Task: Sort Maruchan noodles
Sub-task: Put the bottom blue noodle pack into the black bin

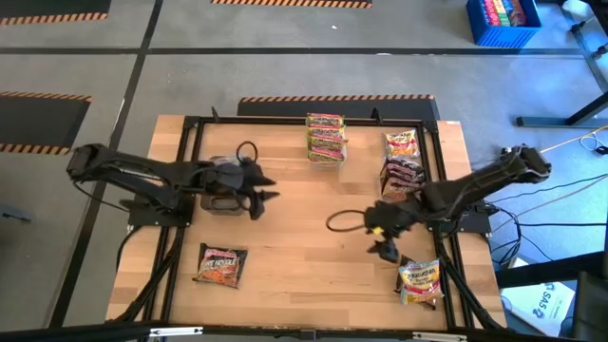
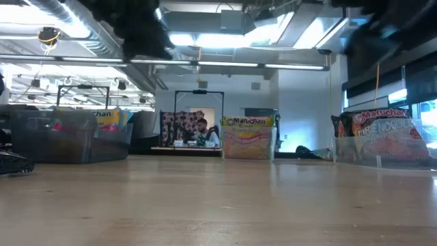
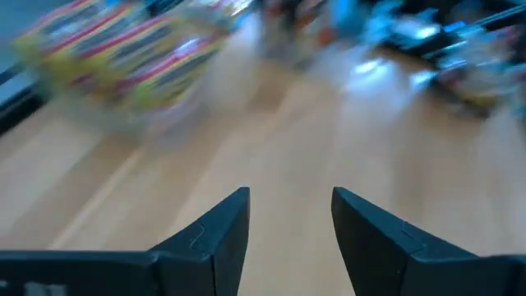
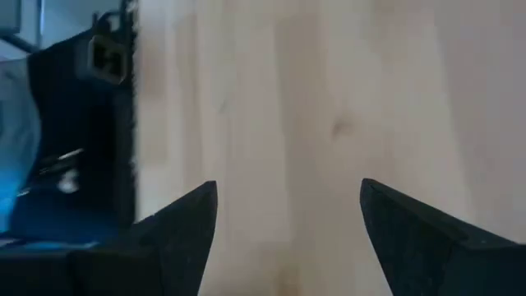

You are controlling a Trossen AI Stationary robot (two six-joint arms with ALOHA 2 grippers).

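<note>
From above, the left gripper (image 1: 269, 193) hangs empty, fingers apart, near mid-table. The right gripper (image 1: 382, 237), spread wide and empty, is near the yellow-and-white flat plastic ramen packet (image 1: 419, 281) at the near right edge; approaching low could push it off.

At table level, the yellow-green Maruchan packet (image 2: 248, 139) stands in a clear tub.

The left wrist view shows wooden table (image 3: 288, 140) and blurred ramen packets.

The right wrist view shows the table edge (image 4: 136, 123) close by.
</note>
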